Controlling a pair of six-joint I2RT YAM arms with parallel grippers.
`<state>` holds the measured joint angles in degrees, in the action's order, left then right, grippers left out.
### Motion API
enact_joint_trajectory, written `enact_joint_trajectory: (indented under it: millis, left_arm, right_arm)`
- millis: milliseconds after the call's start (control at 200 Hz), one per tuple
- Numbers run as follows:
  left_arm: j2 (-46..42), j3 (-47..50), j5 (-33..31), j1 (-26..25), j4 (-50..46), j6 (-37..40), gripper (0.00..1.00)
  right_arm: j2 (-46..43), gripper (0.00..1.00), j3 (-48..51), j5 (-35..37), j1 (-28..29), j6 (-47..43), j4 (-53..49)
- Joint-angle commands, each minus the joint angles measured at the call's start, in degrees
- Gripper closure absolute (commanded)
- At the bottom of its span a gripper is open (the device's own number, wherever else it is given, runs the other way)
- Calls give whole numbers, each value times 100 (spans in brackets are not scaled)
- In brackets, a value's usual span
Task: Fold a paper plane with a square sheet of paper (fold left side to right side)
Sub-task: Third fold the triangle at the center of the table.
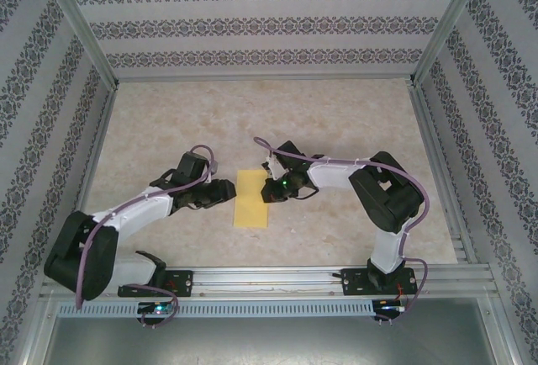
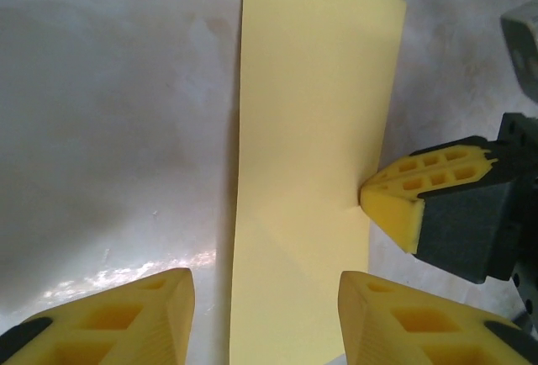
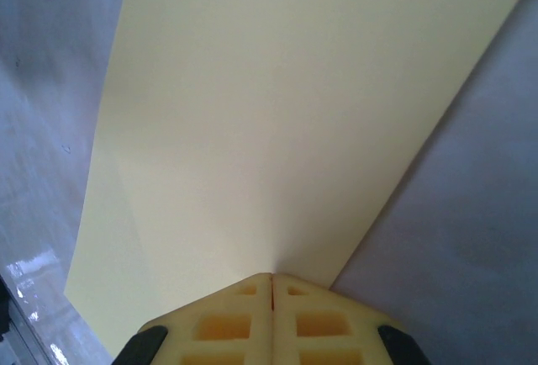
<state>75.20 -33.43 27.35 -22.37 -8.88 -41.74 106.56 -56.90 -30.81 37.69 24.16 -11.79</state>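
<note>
While closed, end effector (image 3: 271, 279) on paper (image 3: 294, 113)

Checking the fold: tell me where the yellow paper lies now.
Top view: the yellow paper lies flat on the table between the left fingers and the shut right fingers, which touch its right edge.

This is a robot test cell in a lab, not a home. Behind the left gripper (image 1: 225, 190) and the right gripper (image 1: 271, 190), the arm bases are bolted to an aluminium rail (image 1: 277, 279). Aluminium frame posts (image 1: 77, 24) rise beyond and to either side of both grippers, holding wallpapered panels (image 1: 269, 24). A marble-look tabletop (image 1: 336, 121) lies beneath the grippers, and purple cables (image 1: 81, 285) trail back along the arms.
</note>
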Motion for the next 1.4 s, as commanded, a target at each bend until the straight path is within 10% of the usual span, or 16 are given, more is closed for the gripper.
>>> enact_joint_trajectory:
  millis: [0, 924, 1394]
  left_arm:
    - [316, -27, 562, 52, 620, -186, 52]
    - [1274, 11, 922, 28, 1421, -307, 72]
    - [1077, 100, 829, -35, 1351, -494, 100]
  right_arm:
    - [48, 100, -32, 120, -46, -456, -514]
    - [93, 100, 57, 66, -56, -426, -377]
    - [-328, 93, 101, 350, -88, -408, 73]
